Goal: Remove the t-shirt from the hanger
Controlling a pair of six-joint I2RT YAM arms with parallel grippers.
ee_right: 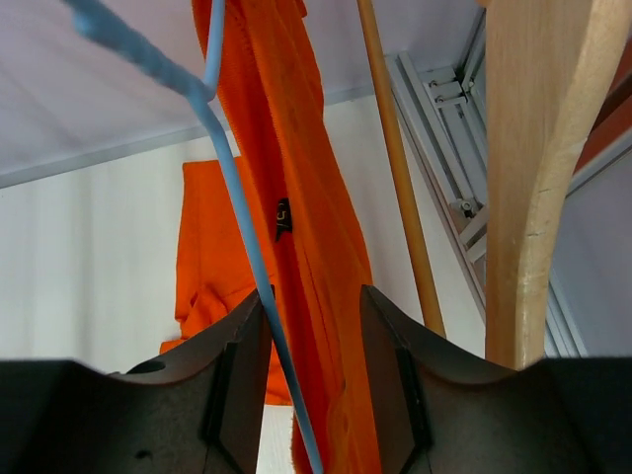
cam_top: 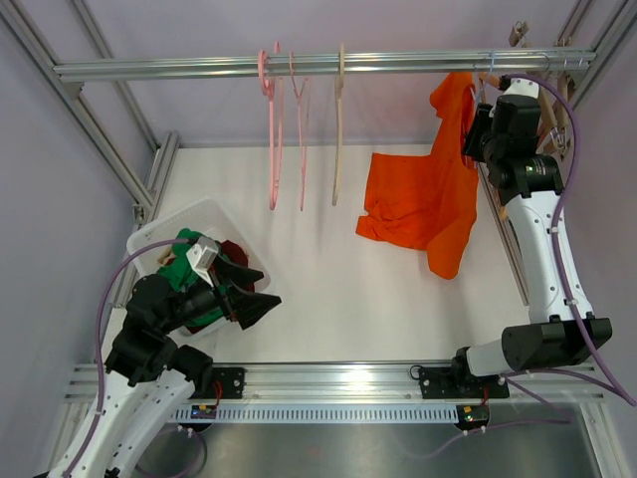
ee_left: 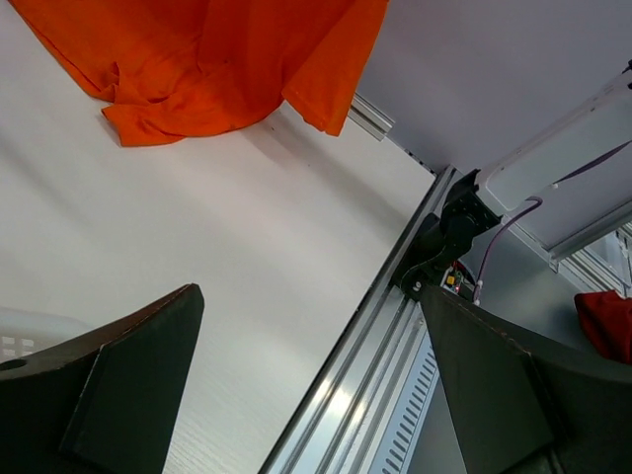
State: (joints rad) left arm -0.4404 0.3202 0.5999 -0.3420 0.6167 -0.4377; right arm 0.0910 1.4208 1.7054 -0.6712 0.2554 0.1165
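The orange t-shirt [cam_top: 423, 199] hangs from a light blue hanger [ee_right: 237, 188] at the right end of the rail [cam_top: 398, 63]. Its lower part lies bunched on the white table. My right gripper [cam_top: 476, 129] is up by the shirt's top. In the right wrist view [ee_right: 314, 296] its jaws stand partly open around the hanging fabric [ee_right: 306, 197] and the hanger wire, which touches the left finger. My left gripper [cam_top: 264, 289] is wide open and empty over the basket's near corner. In the left wrist view [ee_left: 311, 291] it faces the shirt's hem [ee_left: 197, 59].
Two pink hangers [cam_top: 271, 129] and a pale wooden hanger [cam_top: 338, 129] hang empty on the rail. A white basket [cam_top: 169, 224] holding green and dark red clothes sits at the left. A wooden hanger [ee_right: 523, 178] and a wooden rod [ee_right: 395, 168] hang right of the shirt.
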